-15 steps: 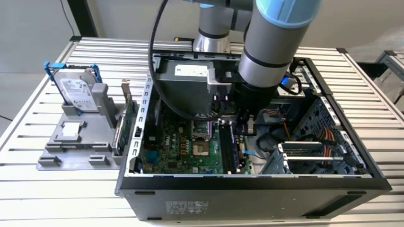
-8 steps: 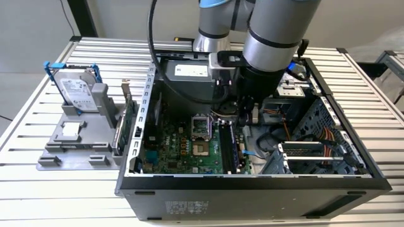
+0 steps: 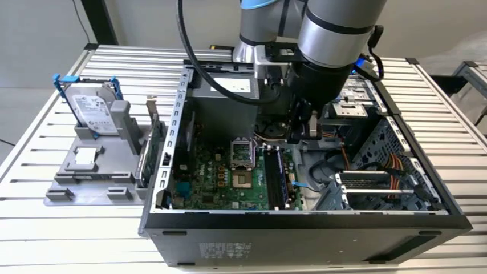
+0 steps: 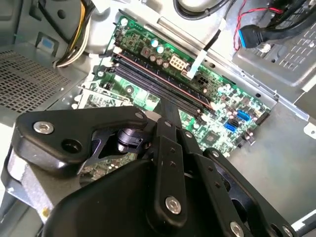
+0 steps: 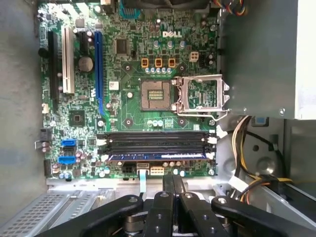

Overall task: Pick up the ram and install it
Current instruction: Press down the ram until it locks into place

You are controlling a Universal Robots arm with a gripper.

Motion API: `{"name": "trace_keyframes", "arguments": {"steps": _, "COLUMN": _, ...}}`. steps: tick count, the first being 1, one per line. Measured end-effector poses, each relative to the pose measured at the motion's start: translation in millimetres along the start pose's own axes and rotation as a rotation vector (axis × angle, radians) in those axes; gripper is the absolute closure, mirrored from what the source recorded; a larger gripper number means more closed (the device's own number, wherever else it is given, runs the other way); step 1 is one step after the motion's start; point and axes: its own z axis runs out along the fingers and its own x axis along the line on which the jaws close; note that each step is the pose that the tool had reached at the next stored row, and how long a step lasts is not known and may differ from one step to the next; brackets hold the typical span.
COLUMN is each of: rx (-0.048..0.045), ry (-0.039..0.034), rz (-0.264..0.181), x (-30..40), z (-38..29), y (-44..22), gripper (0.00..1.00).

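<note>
The ram (image 5: 157, 155), a thin blue stick, lies along the memory slot closest to the motherboard's (image 5: 133, 64) edge, beside two dark slots with nothing in them. In the exterior view the ram (image 3: 275, 173) shows as a dark strip to the right of the CPU socket (image 3: 242, 151). My gripper (image 5: 173, 183) hovers just above that slot row with its two thin fingers pressed together and nothing between them. In the exterior view the gripper (image 3: 299, 134) hangs inside the open computer case (image 3: 304, 220), over the far end of the slots. The second wrist view shows the gripper (image 4: 170, 106) pointing at the slot bank.
A silver hard drive (image 3: 95, 111) in a blue frame stands on a grey fixture (image 3: 84, 177) at the exterior view's left, next to a green card (image 3: 150, 145). Yellow and orange cables (image 5: 247, 143) and a drive cage (image 3: 380, 188) crowd the case beside the slots.
</note>
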Motion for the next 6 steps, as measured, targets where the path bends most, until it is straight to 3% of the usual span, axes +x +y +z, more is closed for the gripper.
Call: {"name": "trace_keyframes", "arguments": {"steps": 6, "rx": 0.0, "ry": 0.0002, "rz": 0.0, "x": 0.0, "z": -0.4, "y": 0.0, "gripper": 1.0}}
